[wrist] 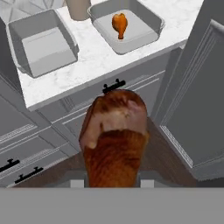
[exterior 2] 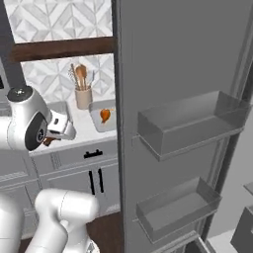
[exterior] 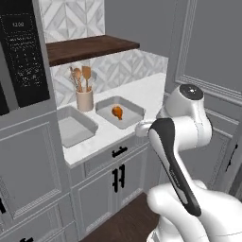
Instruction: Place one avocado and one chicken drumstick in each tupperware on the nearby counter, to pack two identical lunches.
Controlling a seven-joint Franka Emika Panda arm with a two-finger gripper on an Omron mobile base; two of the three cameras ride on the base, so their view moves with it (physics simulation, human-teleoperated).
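My gripper point(wrist: 112, 183) is shut on a reddish-brown chicken drumstick point(wrist: 114, 135), whose fat end points forward in the hand view. A sliver of that drumstick point(exterior 2: 48, 142) shows under the hand in the right base view. I hold it in front of the grey cabinet fronts, out from the counter point(wrist: 87, 65) edge. Two light-grey tupperwares stand on the counter. The left tupperware point(wrist: 43, 43) point(exterior: 75, 130) is empty. The right tupperware point(wrist: 138, 35) point(exterior: 132, 111) holds a second orange drumstick point(wrist: 120, 25) point(exterior: 116, 112) point(exterior 2: 105, 115). The avocado is out of view.
A beige utensil crock point(exterior: 84, 100) point(exterior 2: 83, 98) stands behind the trays against the tiled wall, under a dark wooden shelf point(exterior: 90, 47). An open grey fridge door point(exterior 2: 173, 123) with shelves stands close on the right. A tall dark-panelled appliance point(exterior: 23, 56) is on the left.
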